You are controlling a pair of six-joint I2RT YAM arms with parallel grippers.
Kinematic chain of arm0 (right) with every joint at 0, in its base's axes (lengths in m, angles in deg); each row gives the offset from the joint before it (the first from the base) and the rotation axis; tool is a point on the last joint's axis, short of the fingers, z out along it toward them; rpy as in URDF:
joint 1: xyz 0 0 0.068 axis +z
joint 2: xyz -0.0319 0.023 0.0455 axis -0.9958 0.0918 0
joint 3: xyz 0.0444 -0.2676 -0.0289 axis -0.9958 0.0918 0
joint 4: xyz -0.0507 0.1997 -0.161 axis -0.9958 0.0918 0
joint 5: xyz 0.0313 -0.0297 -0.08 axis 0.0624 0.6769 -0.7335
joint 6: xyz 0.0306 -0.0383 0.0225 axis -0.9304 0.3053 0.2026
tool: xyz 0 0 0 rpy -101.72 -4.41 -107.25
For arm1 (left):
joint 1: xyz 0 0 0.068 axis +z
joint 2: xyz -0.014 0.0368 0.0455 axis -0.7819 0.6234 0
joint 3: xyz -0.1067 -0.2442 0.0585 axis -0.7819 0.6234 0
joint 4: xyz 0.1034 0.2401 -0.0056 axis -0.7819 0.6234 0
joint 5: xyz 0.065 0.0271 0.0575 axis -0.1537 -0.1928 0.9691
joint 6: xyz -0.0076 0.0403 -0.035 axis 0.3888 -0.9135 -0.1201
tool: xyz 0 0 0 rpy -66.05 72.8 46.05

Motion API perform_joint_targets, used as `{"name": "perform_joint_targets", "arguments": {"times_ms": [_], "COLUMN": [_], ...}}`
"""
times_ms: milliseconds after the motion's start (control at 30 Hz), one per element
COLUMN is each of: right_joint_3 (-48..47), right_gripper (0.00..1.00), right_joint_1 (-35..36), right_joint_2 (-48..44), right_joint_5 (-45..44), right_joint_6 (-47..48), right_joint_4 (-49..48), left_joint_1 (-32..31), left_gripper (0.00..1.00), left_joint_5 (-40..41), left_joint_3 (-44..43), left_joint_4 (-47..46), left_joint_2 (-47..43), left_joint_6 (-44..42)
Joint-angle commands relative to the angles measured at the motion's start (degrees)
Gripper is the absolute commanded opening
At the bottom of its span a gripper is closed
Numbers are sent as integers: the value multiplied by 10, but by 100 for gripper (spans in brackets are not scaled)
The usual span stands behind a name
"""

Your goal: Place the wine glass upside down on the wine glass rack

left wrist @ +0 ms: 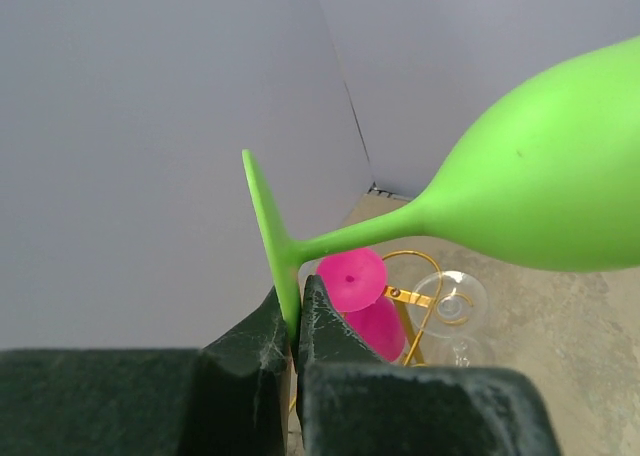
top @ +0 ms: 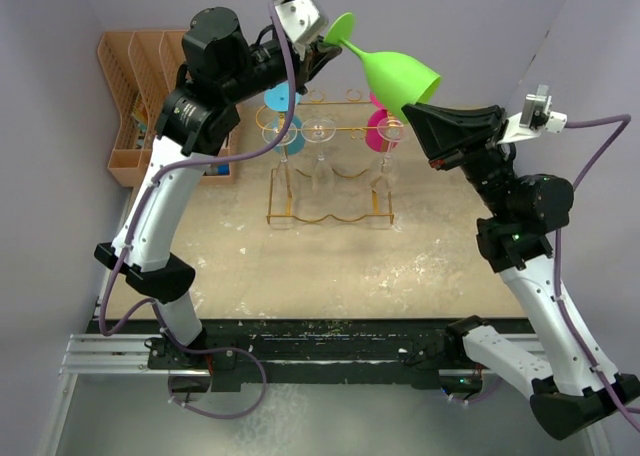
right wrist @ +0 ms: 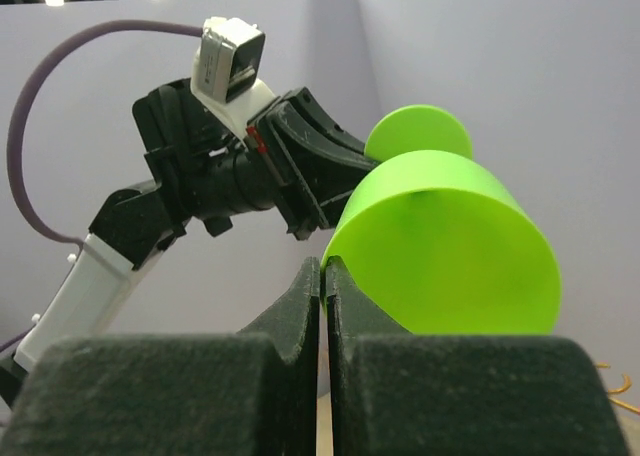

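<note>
Green wine glass (top: 400, 76) aloft above the wine glass rack (top: 272, 191), lying near-horizontal, foot toward the left arm, mouth toward the right. Left tool (left wrist: 295, 321) clamped on the foot's edge; right tool (right wrist: 322, 271) closed to a slit at the bowl's rim, apparently pinching the wall. Reads as a mid-air handover: next, one tool must let go so the other can tip the bowl mouth-down and slide the stem into a free loop beside the pink glass (top: 383, 128).
</note>
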Motion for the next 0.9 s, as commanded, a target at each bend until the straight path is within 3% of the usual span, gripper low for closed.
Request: {"name": "perform_joint_targets", "arguments": {"times_ms": [0,167,233,433,500,633,733,867], "right_joint_3": [1,21,20,16,6,-64,-140,-220], "right_gripper": [3,7,21,44,57,97,100,100], "right_joint_1": [0,0,0,0,0,0,0,0], "right_joint_2": [-7,-32,-39,-64,-67,-65,-59,-23], "right_joint_5": [10,-14,-14,-35,-33,58,82,84], "right_joint_6": [-7,9,20,66,81,168,238,242], "right_joint_4": [-15,12,35,102,133,312,432,454], "left_joint_1": [0,1,1,1,1,1,-9,-56], "left_gripper": [0,0,0,0,0,0,0,0], "left_joint_5": [10,10,7,-4,-7,-25,-42,-15], "left_joint_3": [-16,-19,-22,-23,-21,-3,30,102], "left_joint_4": [-21,-15,-11,5,8,21,35,55], "left_joint_2": [-1,-6,-7,-14,-18,-30,-52,-91], "left_joint_6": [-30,-52,-59,-87,-100,-158,-231,-363]}}
